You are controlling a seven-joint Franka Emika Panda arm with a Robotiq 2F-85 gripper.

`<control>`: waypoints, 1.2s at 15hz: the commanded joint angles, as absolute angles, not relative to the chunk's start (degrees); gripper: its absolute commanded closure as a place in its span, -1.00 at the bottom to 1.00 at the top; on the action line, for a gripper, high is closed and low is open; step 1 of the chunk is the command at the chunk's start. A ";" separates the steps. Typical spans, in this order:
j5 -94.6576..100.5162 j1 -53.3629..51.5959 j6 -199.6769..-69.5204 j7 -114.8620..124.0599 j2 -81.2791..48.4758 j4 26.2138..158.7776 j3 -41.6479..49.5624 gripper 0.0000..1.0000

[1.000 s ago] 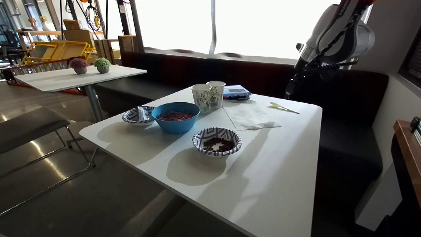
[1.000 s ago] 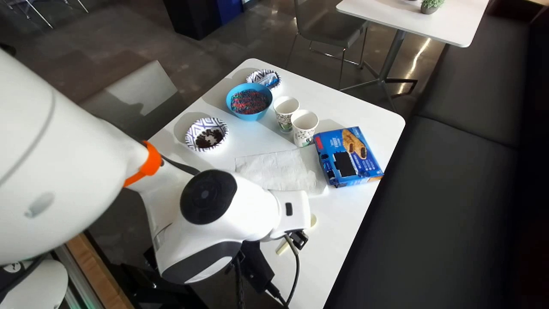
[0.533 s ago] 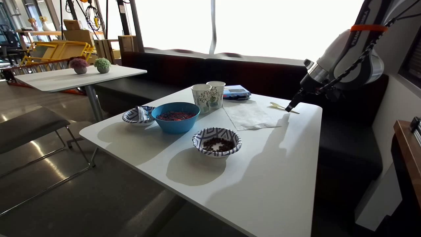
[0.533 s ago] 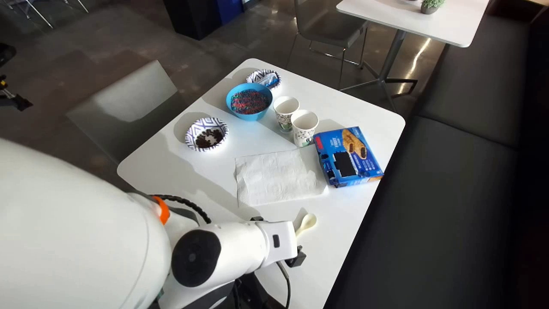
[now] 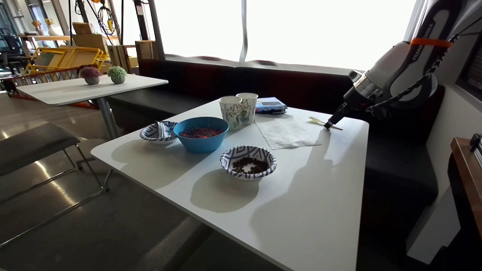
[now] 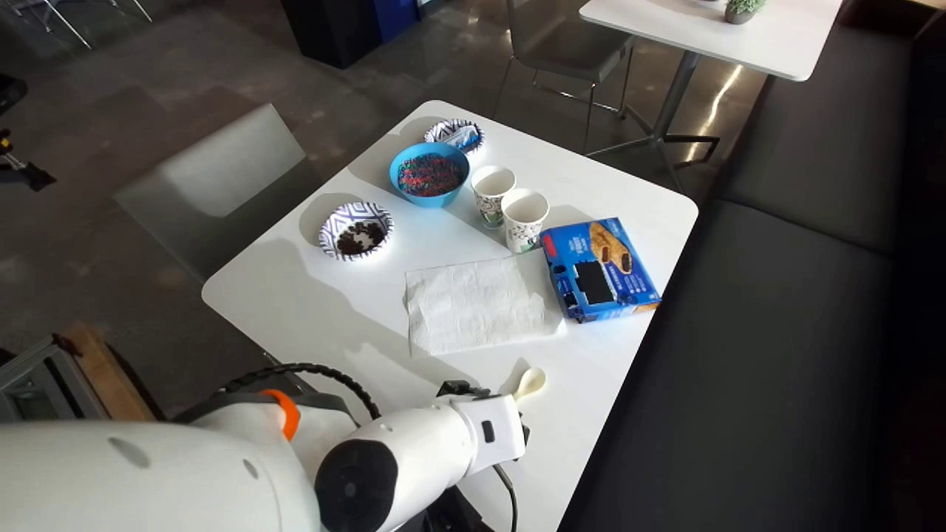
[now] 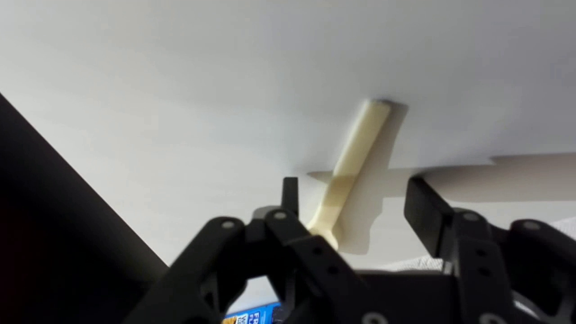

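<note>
The spoon (image 7: 353,164) lies between the end effector's (image 7: 352,191) spread jaws, seemingly untouched.

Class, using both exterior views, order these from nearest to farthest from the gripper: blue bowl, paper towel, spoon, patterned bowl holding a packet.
1. The spoon: between the open jaws of the gripper in the wrist view.
2. The paper towel: beside the spoon, apart from it.
3. The blue bowl: beyond the paper towel.
4. The packet bowl: past the blue bowl, farthest.
</note>
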State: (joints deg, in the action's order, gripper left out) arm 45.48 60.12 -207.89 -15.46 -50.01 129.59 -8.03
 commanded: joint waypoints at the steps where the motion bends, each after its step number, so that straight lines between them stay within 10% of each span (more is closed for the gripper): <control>1: 49.60 64.39 -206.88 -14.23 -53.01 126.11 -11.63 0.37; 5: 52.22 68.29 -204.83 -13.38 -54.31 123.87 -14.99 0.97; 18: 51.27 65.62 -178.27 -11.07 -29.04 135.86 -25.73 0.94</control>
